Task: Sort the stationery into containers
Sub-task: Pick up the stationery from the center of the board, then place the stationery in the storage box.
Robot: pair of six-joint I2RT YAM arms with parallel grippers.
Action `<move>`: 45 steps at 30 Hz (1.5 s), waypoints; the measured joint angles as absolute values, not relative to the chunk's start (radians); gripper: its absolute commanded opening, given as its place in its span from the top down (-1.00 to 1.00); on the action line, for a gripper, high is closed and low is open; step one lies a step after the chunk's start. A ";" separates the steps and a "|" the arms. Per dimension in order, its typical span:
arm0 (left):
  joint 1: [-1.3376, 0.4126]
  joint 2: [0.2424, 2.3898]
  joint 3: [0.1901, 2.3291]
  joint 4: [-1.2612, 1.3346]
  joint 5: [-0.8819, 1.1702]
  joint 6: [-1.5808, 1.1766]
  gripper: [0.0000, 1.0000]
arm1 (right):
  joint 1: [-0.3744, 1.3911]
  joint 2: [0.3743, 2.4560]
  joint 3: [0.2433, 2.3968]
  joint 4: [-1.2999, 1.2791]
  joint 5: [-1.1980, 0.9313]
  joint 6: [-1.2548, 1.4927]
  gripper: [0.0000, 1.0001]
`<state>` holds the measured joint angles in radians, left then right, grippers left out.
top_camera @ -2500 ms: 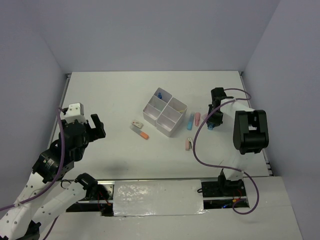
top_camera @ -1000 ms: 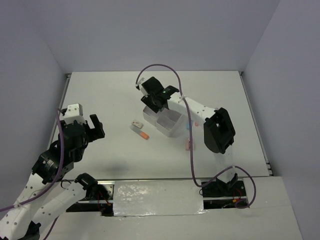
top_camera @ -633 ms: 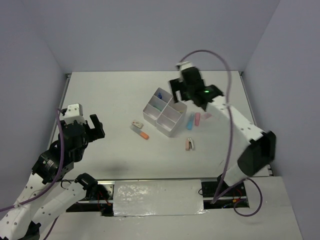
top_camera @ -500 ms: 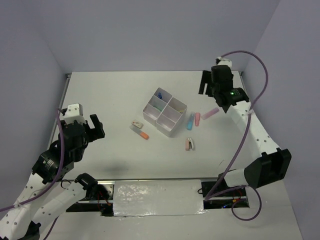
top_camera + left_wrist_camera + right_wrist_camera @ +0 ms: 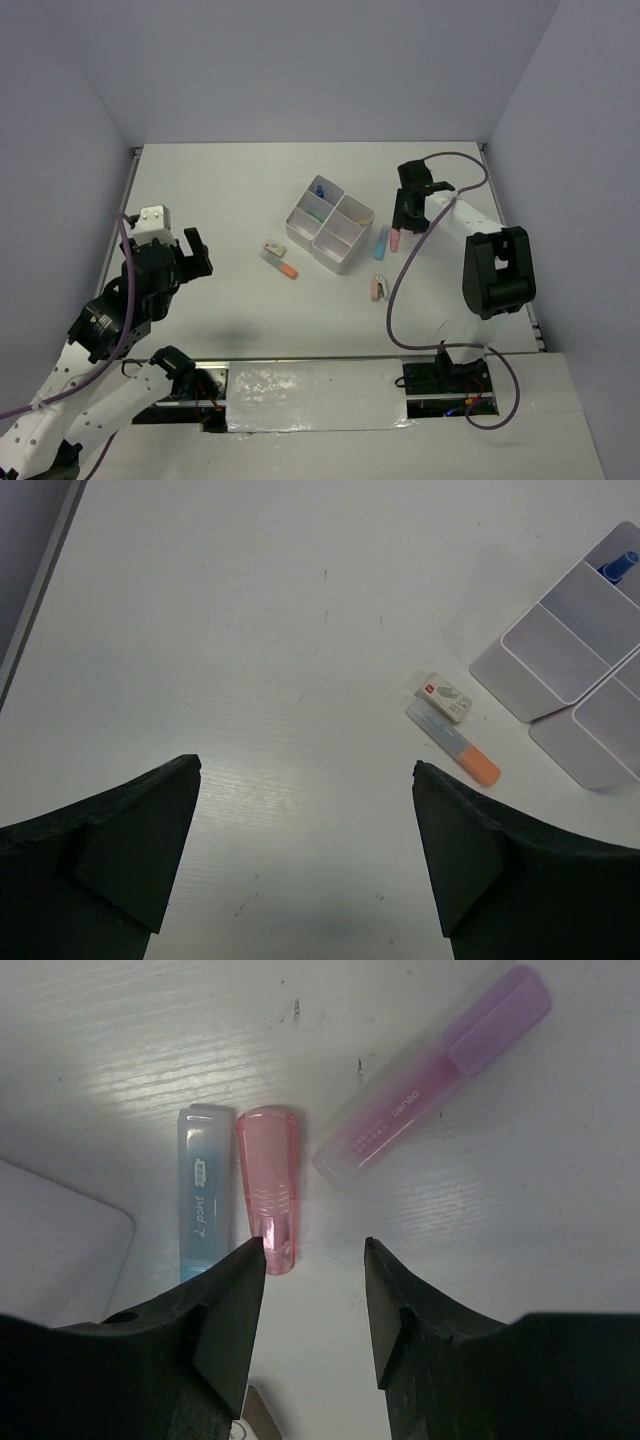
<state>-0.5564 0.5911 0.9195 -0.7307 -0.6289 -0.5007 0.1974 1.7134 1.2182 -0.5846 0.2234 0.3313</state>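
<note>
- The pink highlighter [image 5: 270, 1188] lies flat on the table, tight beside the blue highlighter [image 5: 203, 1192] and just right of the white box [image 5: 330, 225].
- My right gripper [image 5: 310, 1295] hangs above it, fingers spread and empty.
- I'd centre on pink first; my left-hand finger risks catching blue.
- My left gripper [image 5: 305, 850], open and empty, waits well apart.

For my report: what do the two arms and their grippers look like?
The left arm and right arm have white links and black joints, each with a purple cable. The left gripper and right gripper are black, with wedge-shaped fingers.
</note>
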 measured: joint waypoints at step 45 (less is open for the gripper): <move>-0.552 0.599 0.915 -0.727 -0.619 -0.500 -0.99 | 0.624 1.555 1.495 -0.484 0.105 0.033 0.92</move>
